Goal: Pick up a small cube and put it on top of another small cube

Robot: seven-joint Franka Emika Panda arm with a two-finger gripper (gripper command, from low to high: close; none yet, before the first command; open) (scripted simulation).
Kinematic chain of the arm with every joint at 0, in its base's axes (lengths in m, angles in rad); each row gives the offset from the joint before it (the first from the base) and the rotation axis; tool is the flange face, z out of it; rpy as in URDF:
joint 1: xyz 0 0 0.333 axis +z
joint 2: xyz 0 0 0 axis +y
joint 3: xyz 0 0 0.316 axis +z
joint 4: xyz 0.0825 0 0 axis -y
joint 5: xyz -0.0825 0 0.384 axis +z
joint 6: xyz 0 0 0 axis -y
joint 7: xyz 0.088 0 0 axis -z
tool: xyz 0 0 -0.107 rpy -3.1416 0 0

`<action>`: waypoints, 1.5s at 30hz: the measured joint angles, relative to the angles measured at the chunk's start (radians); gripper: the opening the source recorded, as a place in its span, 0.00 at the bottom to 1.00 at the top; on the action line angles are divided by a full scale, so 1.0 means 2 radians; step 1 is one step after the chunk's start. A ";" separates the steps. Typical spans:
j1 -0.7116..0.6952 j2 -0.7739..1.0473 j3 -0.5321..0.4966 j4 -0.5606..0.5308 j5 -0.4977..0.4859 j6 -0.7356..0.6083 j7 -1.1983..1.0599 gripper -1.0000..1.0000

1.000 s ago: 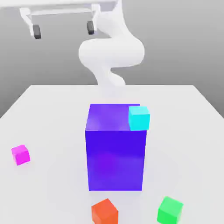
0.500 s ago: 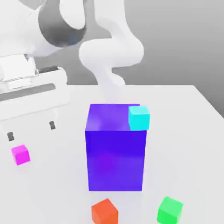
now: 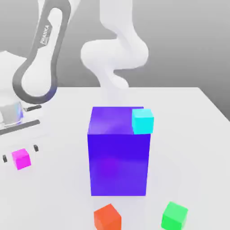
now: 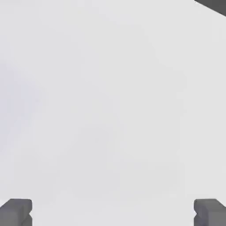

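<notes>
The small magenta-pink cube (image 3: 21,158) sits on the white table (image 3: 188,134) at the exterior view's left. My gripper (image 3: 20,152) hangs low right at it, open. One dark fingertip (image 3: 5,158) stands to the cube's left and the other to its upper right. Whether the fingers stand around the cube or just behind it, I cannot tell. In the hand view the gripper (image 4: 112,212) is open wide, two grey fingertips (image 4: 15,212) over bare table.
A big blue-violet block (image 3: 118,152) stands mid-table, with a cyan cube (image 3: 143,121) at its upper right corner. An orange-red cube (image 3: 108,218) and a green cube (image 3: 174,215) lie near the front edge. The arm's white links rise behind the block.
The hand has swung from high above the table down and to the exterior view's left, ending low at the magenta cube. Its fingers stayed open; no cube has moved.
</notes>
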 joint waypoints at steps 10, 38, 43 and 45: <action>-0.097 0.073 0.057 -0.007 0.052 0.068 -0.129 0.50; 0.088 0.066 0.030 0.054 -0.088 0.010 -0.001 0.00; 0.185 0.077 0.078 0.101 -0.132 -0.011 0.046 0.00; 0.220 0.077 0.092 0.113 -0.149 -0.017 0.065 0.00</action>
